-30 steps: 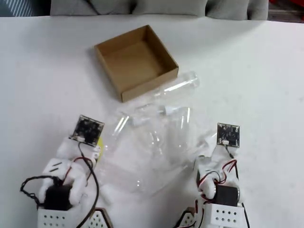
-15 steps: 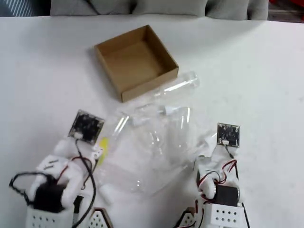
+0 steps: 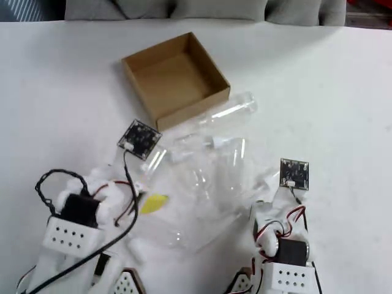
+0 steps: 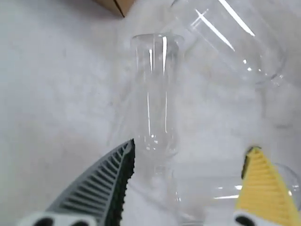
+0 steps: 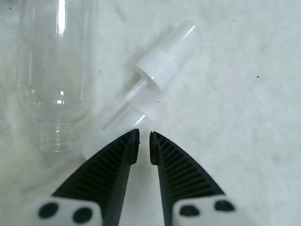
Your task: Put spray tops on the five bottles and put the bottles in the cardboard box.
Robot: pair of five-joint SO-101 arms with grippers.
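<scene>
The left claw (image 4: pixel 192 147) is wide open, its grey finger and yellow finger (image 4: pixel 261 181) far apart and holding nothing. It hovers low over the table (image 3: pixel 343 92). Just past the gap between the fingertips lies a clear bottle (image 4: pixel 157 103), lengthwise away from the claw, its narrow end nearest the fingers. A second bottle (image 4: pixel 216 193) lies crosswise under the yellow finger, touching or nearly touching the first. Farther out a wider bottle (image 4: pixel 230 37) lies at a slant, and beyond that shows a corner of the cardboard box (image 4: pixel 117 4).

The right claw (image 5: pixel 144 136) is narrow, its two black fingers almost together with only a slim gap, and nothing between them. Its tips sit right at a white plastic piece (image 5: pixel 117 129) lying on the table; I cannot tell what that piece is. Just beyond it lies a white spray top (image 5: pixel 164 59) with its thin tube pointing back toward the claw. Beside that is a clear bottle with a threaded neck (image 5: pixel 56 70), the neck toward the claw and no top on it.

From above, the clear bottles lie in a loose heap (image 3: pixel 202 177) near the front edge of the table, between the two arms. One lone bottle (image 3: pixel 236 109) lies just beside the box's near right corner. The box stands open-topped toward the back edge, left of the middle.
</scene>
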